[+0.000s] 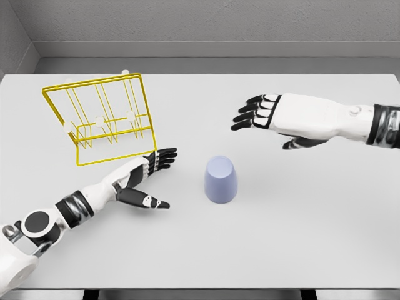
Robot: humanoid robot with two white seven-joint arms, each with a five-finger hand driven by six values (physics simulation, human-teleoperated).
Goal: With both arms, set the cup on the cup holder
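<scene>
A pale lavender cup [220, 179] stands upside down near the middle of the white table [281, 250]. A yellow wire cup holder [100, 119] with white-tipped pegs stands at the back left. My left hand [153, 172] lies low, just left of the cup and in front of the holder, fingers spread, thumb pointing toward the cup, holding nothing. My right hand [256, 115] hovers behind and to the right of the cup, fingers extended leftward, holding nothing. Neither hand touches the cup.
The grey wall runs along the table's far edge [200, 74]. The holder's front lower rail [115, 156] lies close to my left hand's fingers.
</scene>
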